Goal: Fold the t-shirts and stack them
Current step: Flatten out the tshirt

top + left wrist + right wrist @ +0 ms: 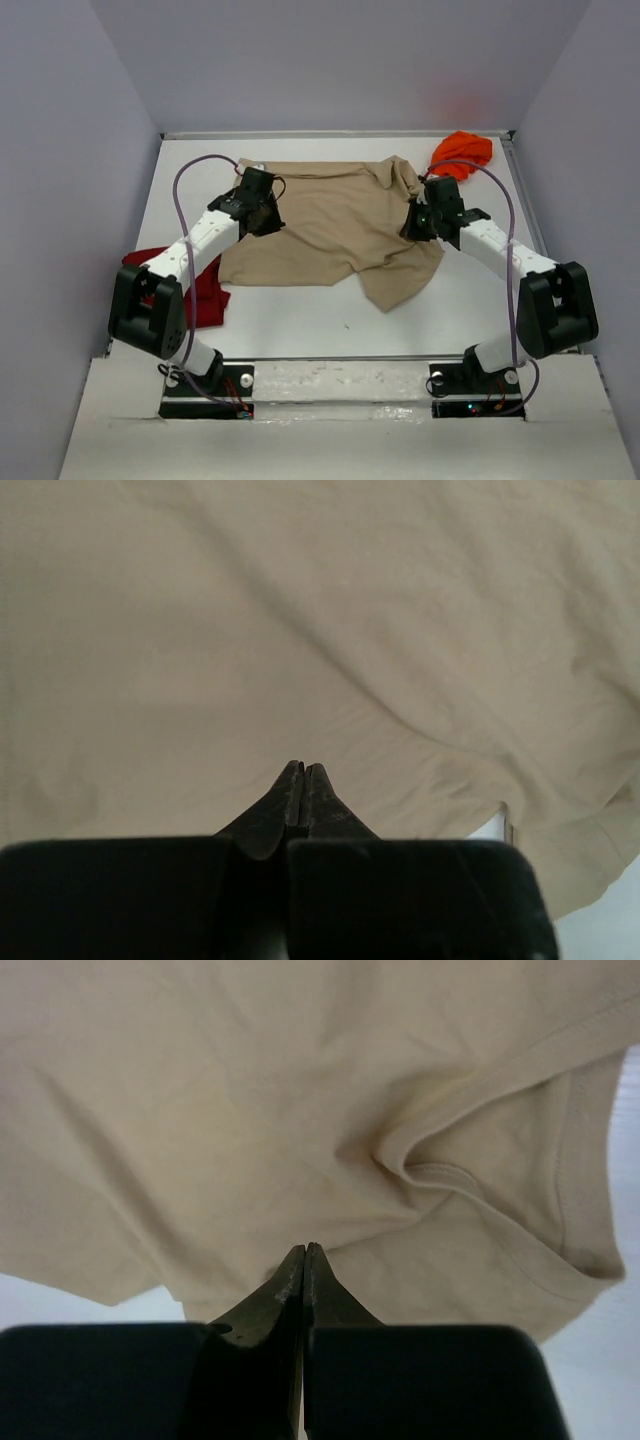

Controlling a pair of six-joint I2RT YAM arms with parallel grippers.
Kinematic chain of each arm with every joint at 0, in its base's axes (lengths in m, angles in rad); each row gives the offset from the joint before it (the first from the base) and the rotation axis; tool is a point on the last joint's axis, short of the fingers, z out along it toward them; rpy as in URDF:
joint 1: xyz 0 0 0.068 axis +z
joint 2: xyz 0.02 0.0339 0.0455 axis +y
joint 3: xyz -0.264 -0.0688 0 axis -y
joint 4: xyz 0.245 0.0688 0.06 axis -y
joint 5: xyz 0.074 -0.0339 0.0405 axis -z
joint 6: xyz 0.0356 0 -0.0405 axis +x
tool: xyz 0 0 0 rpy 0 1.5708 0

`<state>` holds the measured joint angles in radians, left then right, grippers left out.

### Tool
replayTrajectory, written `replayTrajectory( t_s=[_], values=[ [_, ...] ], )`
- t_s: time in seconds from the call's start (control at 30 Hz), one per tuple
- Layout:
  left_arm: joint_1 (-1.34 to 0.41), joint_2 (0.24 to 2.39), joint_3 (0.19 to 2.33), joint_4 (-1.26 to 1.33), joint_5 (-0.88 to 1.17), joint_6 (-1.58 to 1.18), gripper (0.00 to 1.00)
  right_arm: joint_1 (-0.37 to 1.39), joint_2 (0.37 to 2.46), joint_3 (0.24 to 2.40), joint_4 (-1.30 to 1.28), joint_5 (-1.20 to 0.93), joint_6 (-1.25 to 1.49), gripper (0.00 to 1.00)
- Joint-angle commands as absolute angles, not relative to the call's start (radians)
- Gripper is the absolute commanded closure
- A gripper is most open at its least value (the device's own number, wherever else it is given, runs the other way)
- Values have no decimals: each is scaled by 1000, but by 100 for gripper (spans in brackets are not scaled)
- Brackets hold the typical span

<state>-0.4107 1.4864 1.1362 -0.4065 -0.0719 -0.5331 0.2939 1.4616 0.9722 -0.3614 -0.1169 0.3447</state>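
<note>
The tan t-shirt [330, 225] lies spread and rumpled across the middle of the white table [300, 320]. Its far edge comes close to the back wall [330, 60], and one loose flap trails toward the near right. Most of the cloth lies flat with soft creases, but the far right corner is bunched up.

My left gripper [303, 769] sits over the shirt's left edge. In the left wrist view its jaws are pressed fully together, with the tips in the air above the tan cloth. I cannot tell whether any fabric is caught between them.

My right gripper [304, 1248] is at the shirt's right side, and its jaws are also closed tight. The tips meet just where the cloth's edge puckers, and a stitched hem [575, 1160] curves away to the right of them. Here too I cannot tell whether a fold is actually pinched.

The dark red t-shirt [205, 290] lies crumpled at the near left of the table, partly under my left arm. It sits just beside the tan shirt's near left corner, and I cannot tell whether the two touch. The orange t-shirt [462, 150] is balled up in the far right corner, near the tan shirt's bunched corner but apart from it.
</note>
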Motion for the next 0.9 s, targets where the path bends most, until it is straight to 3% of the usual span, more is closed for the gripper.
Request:
replayTrajectory(
  t_s=[0.0, 0.07, 0.43, 0.7, 0.87],
  values=[
    [-391, 1479, 1079, -342, 96, -555, 100, 288, 1485, 940, -175, -254, 397, 100],
    [-368, 1480, 1043, -296, 225, -584, 100, 288, 1499, 930, -157, -327, 402, 100],
    [-334, 1646, 988, -192, 388, -641, 100, 288, 1537, 885, -101, -411, 388, 100],
    [-334, 1718, 1019, -133, 321, -585, 100, 298, 1614, 928, -20, -529, 324, 100],
    [-342, 1675, 1035, -169, 223, -554, 100, 362, 1707, 1182, -351, -157, 318, 100]
  ],
)
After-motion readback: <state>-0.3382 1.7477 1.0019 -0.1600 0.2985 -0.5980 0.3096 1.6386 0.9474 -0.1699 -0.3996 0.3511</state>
